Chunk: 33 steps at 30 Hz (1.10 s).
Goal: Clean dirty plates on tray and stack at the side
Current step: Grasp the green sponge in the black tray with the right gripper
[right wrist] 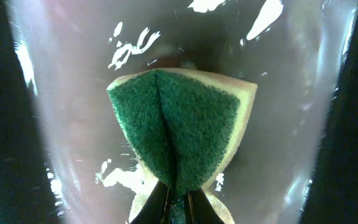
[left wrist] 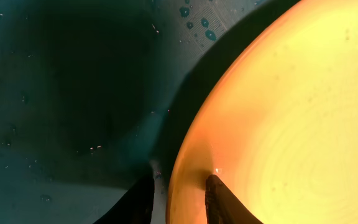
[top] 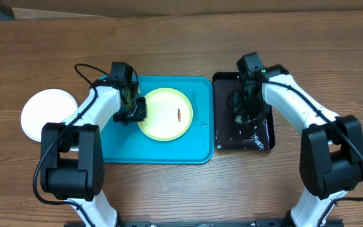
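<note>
Centre-left on the brown wooden table sat the large teal-blue rectangular plastic tray, with water droplets on its floor. Inside it, toward the 3 o'clock half, lay the pale yellow-green round plastic plate. A small reddish-brown smear showed just 3 o'clock of the plate's centre. The left gripper was at the plate's 9 o'clock rim. In the left wrist view its fingers straddled that rim, one on the plate's top and one outside it, jaws part open around the edge. Could not tell if the plate was lifted. A white round plastic plate sat on the table, off the tray at 9 o'clock and apart from it. Just beside the tray's 3 o'clock side was a small glossy black tray, wet. The right gripper was down in it, jaws squeezed nearly together on a green scouring sponge with pale backing. The sponge was folded up between the fingertips.
</note>
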### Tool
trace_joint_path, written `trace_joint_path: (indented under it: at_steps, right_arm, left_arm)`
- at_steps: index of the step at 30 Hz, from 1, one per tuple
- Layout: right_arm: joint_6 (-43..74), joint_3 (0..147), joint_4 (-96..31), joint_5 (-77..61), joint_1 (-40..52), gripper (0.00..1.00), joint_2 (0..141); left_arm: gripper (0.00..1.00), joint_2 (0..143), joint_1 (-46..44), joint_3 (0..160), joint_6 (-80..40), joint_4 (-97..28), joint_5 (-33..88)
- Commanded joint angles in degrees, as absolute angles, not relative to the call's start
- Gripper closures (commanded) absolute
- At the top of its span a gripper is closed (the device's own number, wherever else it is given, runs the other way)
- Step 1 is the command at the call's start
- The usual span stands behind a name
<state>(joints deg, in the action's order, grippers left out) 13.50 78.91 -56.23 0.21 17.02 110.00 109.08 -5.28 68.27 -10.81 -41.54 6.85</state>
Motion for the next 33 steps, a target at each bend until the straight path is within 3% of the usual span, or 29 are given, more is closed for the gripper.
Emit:
trace_joint_path:
  at_steps: [1,5,8,13,33]
  right_arm:
    - [13.74,82.98,-57.63,-0.08,17.3,0.96,106.19]
    - [13.52,83.64,-58.26,0.64,17.3,0.96,104.22]
    - [13.52,83.66,-58.3,2.31,17.3,0.96,103.7]
    - [13.5,83.88,-58.87,2.52,17.12,0.96,103.55]
    - [12.27,84.18,-62.39,5.54,17.26,0.96,100.88]
  left_arm:
    - [0.7,108.66,-5.67,67.99,-11.99,-41.71,7.07]
    - [0.74,108.66,-5.67,67.99,-12.93,-41.71,7.01]
    - [0.88,108.66,-5.67,67.99,-13.04,-41.69,7.05]
    - [0.96,108.66,-5.65,67.99,-15.31,-41.6,7.07]
    - [0.95,108.64,-5.15,69.69,-19.75,-44.56,8.01]
